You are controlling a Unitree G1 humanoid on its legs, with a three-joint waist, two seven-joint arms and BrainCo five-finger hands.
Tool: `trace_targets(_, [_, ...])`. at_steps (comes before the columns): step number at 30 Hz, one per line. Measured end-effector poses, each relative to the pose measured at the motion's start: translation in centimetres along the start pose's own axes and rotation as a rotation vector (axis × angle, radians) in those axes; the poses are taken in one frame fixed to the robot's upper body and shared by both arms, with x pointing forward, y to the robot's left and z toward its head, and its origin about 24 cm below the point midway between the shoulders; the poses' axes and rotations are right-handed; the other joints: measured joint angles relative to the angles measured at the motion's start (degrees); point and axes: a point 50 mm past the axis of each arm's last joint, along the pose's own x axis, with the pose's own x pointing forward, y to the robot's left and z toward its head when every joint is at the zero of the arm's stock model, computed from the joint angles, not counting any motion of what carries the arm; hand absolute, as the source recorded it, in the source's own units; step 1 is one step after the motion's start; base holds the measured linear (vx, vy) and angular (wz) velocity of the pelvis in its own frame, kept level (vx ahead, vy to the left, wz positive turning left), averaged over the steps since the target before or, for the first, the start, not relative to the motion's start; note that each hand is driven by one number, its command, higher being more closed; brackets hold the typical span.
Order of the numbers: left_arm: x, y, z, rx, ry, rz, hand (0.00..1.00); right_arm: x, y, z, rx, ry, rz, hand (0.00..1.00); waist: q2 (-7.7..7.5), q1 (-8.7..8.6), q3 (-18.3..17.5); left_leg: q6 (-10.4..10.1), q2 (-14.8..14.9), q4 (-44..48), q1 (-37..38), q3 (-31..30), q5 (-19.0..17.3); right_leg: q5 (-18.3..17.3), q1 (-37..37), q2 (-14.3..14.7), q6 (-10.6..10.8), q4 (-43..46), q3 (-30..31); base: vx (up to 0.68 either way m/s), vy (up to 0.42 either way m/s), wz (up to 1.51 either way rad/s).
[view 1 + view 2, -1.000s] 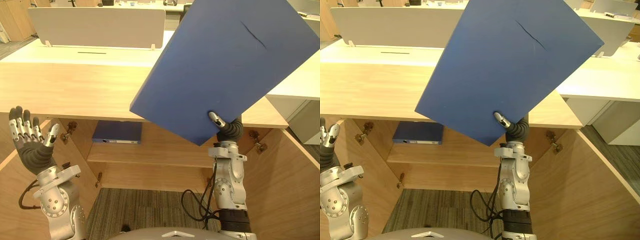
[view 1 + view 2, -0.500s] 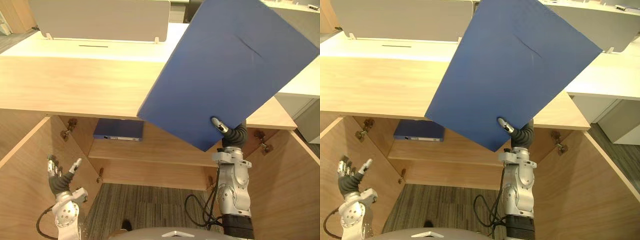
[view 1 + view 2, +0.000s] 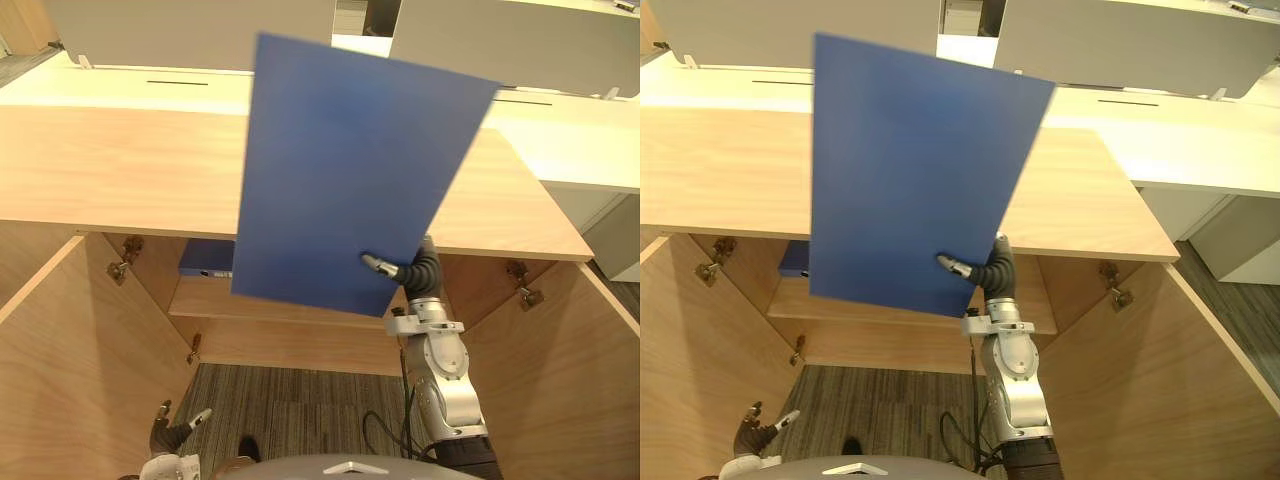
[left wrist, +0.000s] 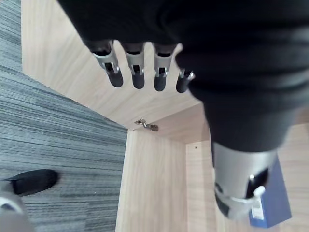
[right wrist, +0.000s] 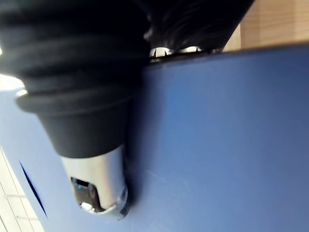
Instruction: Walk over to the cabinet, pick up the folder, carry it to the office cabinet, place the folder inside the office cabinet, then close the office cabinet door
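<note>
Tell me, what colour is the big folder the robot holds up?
Plain dark blue. The folder, pinched by the right hand, shows best in the left eye view.

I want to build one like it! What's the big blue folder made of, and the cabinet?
The folder, pinched by the right robot hand, looks like stiff matte card or plastic: it stands flat without drooping. The cabinet looks like light wood or wood-look laminate, with smooth grain lines.
</note>
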Motion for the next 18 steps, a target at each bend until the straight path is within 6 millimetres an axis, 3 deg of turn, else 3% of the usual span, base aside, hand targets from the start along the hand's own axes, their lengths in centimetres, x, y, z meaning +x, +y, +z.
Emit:
trace_targets(9, [0.4,-0.6,-0.7,0.174,0.031,-0.077,0.00,-0.6,3.3,-0.7,-0.232,0.023,0.264,1.00,0.74,0.24,2.06,0.15,-0.17,0.00,-0.08,0.51,-0.51,-0.02,-0.29,-0.08,0.04,-0.16,0.68,0.01,0.006,-0.03])
trace_targets(12, [0.9,-0.8,0.2,0.213,-0.003,-0.093,0.00,0.0,4.6,-0.9,-0.295,0.004,0.385,1.00,1.26,0.29,3.80,0.53,-0.06,0.05,-1.60,1.13,-0.10,0.01,-2.69,-0.13,0.00,0.88,1.42,0.00,0.021,-0.11])
trace_targets(15, [2.2,-1.2,3.4,0.239,-0.096,-0.103,0.00,2.1,5.6,-0.8,-0.390,-0.045,0.494,1.00,1.59,0.44,8.78,1.43,0.35,3.26,-6.73,2.19,0.17,-0.02,-9.52,-0.22,-0.06,6.38,3.13,-0.07,0.032,-0.16])
trace_targets(16, [3.0,-1.3,5.7,0.249,-0.161,-0.100,0.00,3.1,5.9,-0.7,-0.420,-0.064,0.521,1.00,1.49,0.49,11.43,2.01,1.29,9.40,-12.16,1.96,-1.77,-0.02,-13.53,-0.20,-0.06,9.21,3.99,-0.12,0.008,-0.01])
trace_targets(18, [3.7,-1.3,8.2,0.258,-0.229,-0.092,0.00,4.1,6.1,-0.5,-0.458,-0.075,0.552,1.00,1.88,0.71,15.16,2.81,3.03,17.76,-19.04,1.27,-4.46,-0.54,-18.07,0.15,0.00,12.82,4.01,-0.14,0.010,0.00])
